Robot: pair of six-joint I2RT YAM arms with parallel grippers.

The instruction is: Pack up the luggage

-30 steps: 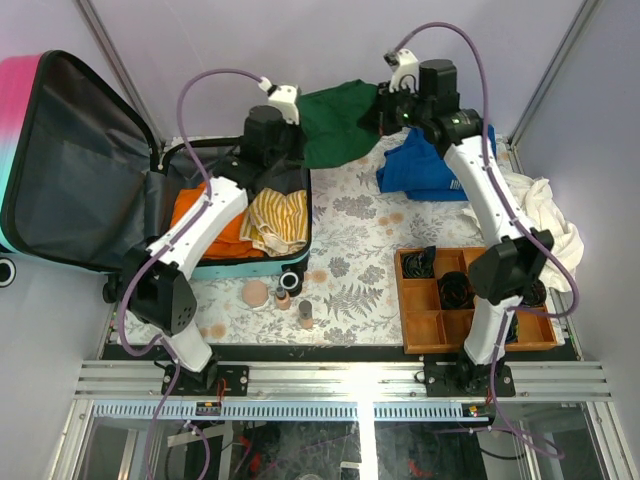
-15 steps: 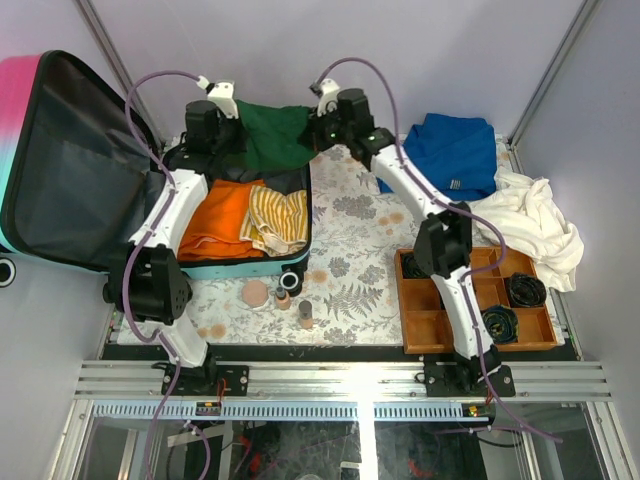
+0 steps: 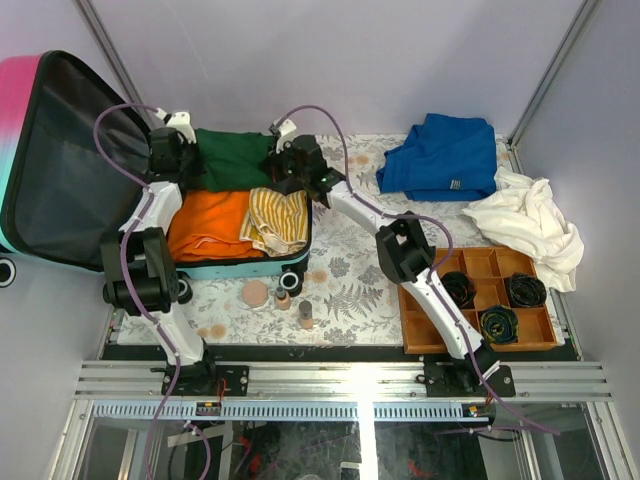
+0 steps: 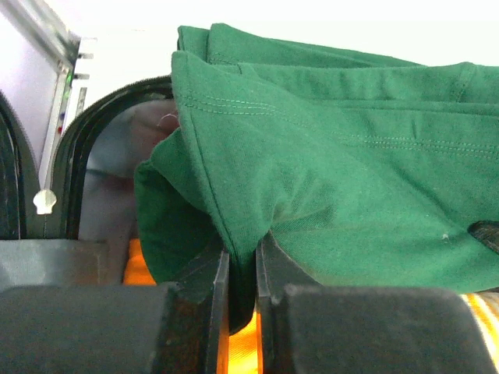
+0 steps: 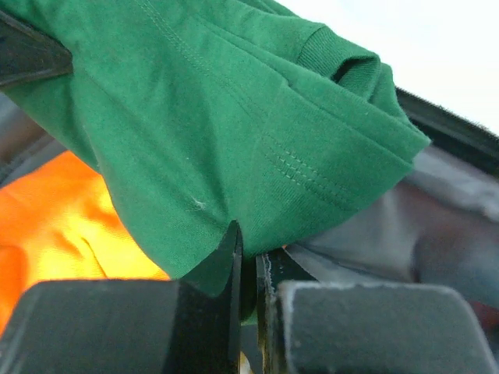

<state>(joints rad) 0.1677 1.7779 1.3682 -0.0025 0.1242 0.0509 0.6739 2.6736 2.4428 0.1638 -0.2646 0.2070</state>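
Observation:
The luggage (image 3: pixel 75 150) lies open at the left, its pink-to-teal lid up and grey lining showing. Inside it lie an orange garment (image 3: pixel 208 222) and a yellow striped garment (image 3: pixel 276 217). A folded green shirt (image 3: pixel 232 158) hangs over the far end of the open case. My left gripper (image 3: pixel 186 152) is shut on the shirt's left edge (image 4: pixel 257 210). My right gripper (image 3: pixel 283 163) is shut on its right edge (image 5: pixel 210 156). The orange garment shows below the shirt in both wrist views (image 4: pixel 245 347) (image 5: pixel 70 218).
A blue garment (image 3: pixel 442 155) and a white cloth (image 3: pixel 530 220) lie at the back right. A brown wooden compartment tray (image 3: pixel 425 325) with black cable coils stands at the right front. Small round containers (image 3: pixel 258 294) and bottles (image 3: pixel 305 314) stand in front of the case.
Both grippers have carried the green shirt leftward from the back middle of the table to above the far end of the open luggage.

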